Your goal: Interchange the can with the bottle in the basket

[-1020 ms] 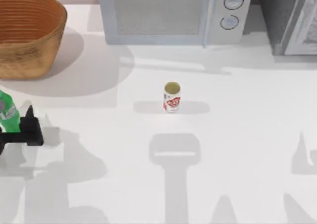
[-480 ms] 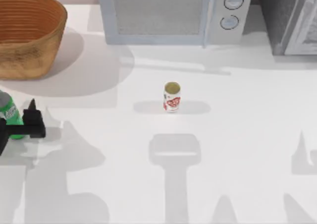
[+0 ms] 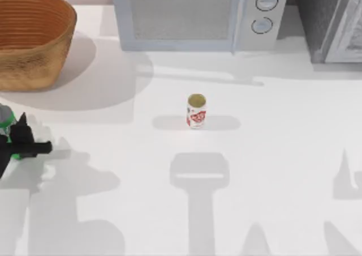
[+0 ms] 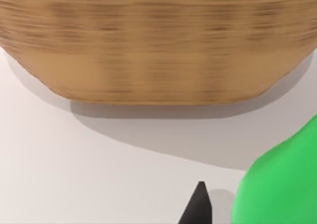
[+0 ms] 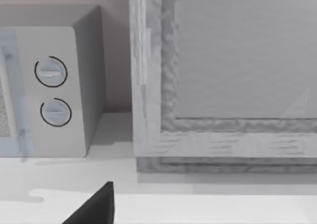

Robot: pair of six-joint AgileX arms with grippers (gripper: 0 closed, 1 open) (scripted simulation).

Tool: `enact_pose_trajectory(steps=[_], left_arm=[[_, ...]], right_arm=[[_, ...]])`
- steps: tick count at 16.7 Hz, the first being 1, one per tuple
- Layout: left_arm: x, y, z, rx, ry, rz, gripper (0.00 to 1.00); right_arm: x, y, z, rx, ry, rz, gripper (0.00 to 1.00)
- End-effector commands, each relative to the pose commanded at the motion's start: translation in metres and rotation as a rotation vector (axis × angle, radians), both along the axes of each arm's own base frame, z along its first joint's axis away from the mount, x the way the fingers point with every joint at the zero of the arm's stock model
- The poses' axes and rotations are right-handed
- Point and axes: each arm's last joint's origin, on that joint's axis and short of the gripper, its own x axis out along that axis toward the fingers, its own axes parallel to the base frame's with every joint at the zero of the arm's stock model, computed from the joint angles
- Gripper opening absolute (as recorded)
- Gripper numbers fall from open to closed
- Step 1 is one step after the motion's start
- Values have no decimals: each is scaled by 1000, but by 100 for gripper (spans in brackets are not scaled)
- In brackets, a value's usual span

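The left gripper [image 3: 17, 136] sat at the far left edge of the top view, its dark fingers [image 3: 24, 127] beside the small bright green plastic bottle [image 3: 5, 122], whose green body showed just beyond them. In the left wrist view a black fingertip [image 4: 198, 206] rose beside the bottle's rounded green side [image 4: 282, 184], and the two looked to be slightly apart.

Above them in the top view, at the upper left, stood the large round orange-brown wicker basket [image 3: 34, 41], apart from the bottle on the white table [image 3: 271, 154]. The small white cylindrical can with red markings [image 3: 196, 111] stood upright near the middle of the frame, well apart from both.

A pale grey microwave [image 3: 198, 15] occupied the upper centre.

One dark finger [image 5: 96, 206] of the right gripper showed low in the right wrist view, facing the microwave's dials; how far it was opened cannot be told.
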Motion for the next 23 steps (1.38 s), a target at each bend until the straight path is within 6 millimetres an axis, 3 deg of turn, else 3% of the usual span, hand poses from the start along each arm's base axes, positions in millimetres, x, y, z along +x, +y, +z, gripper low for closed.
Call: enact_pose_trajectory(steps=[3, 4, 14, 19, 23], left_arm=[[0, 0, 0, 0, 0, 0, 2], [0, 0, 0, 0, 0, 0, 0], [2, -3, 2, -5, -4, -19, 0], [31, -50, 28, -72, -31, -257, 0], [62, -90, 71, -120, -15, -412, 0]], right_arm=[[0, 0, 0, 0, 0, 0, 100], [0, 0, 0, 0, 0, 0, 100], [0, 0, 0, 0, 0, 0, 100], [0, 0, 0, 0, 0, 0, 100], [0, 0, 0, 0, 0, 0, 100]])
